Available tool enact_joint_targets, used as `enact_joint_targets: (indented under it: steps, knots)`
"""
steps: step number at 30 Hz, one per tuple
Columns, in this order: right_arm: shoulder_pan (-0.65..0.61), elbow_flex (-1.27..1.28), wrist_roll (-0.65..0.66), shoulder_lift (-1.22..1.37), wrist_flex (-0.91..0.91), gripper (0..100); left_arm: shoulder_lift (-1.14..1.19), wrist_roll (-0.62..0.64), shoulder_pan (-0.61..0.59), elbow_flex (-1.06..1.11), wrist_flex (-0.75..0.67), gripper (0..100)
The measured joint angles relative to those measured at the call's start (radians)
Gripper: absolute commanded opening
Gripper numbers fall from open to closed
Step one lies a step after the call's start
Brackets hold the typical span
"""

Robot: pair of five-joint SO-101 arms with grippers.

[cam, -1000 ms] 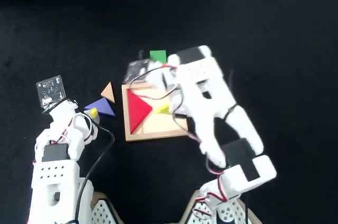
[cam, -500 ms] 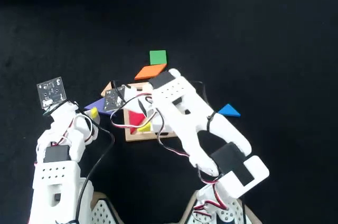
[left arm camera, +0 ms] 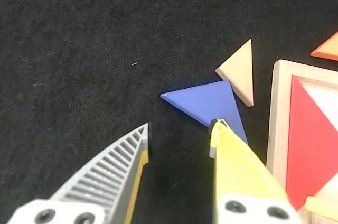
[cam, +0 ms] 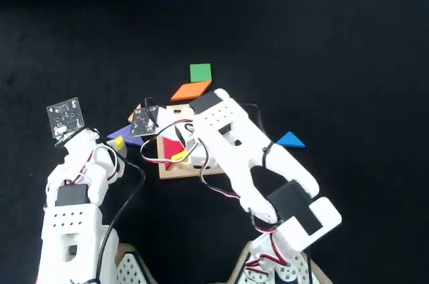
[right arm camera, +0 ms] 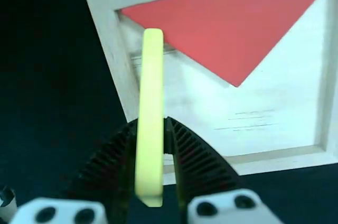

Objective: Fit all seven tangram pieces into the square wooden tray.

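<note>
We count one piece in the tray (right arm camera: 112, 44): a red triangle (right arm camera: 232, 28).
Right gripper (right arm camera: 151, 123) pinches a yellow piece (right arm camera: 150, 86) above it; left gripper (left arm camera: 179, 129) gapes beside a violet triangle (left arm camera: 206, 102), one of five loose.

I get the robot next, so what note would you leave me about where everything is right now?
Right jaws: shut on the yellow piece, held on edge over the tray.
Left jaws: open, by the purple triangle and tan triangle on the table.
Done: red triangle in the tray.
Left: the yellow piece, those two triangles, the orange piece, green square and blue triangle.
</note>
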Motion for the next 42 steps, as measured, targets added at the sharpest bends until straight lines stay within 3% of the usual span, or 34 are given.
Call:
enact_joint_targets:
  steps: [11, 27, 29, 35, 42]
  knots:
    - [-0.083, 0.0, 0.0, 0.083, -0.012, 2.1, 0.0, 0.0, 0.0, 0.0, 0.0, 20]
    - [-0.086, -0.003, -0.063, 0.087, -0.014, 2.8, 0.0, 0.0, 0.0, 0.003, 0.0, 20]
    - [-0.086, -0.018, -0.063, 0.087, -0.011, 6.5, 0.0, 0.0, 0.0, 0.003, 0.0, 20]
    - [-0.066, -0.054, -0.063, 0.087, -0.002, 30.2, 0.0, 0.0, 0.0, 0.003, 0.0, 20]
    - [-0.066, -0.054, -0.063, 0.087, 0.043, 32.8, 0.0, 0.0, 0.002, 0.003, 0.0, 20]
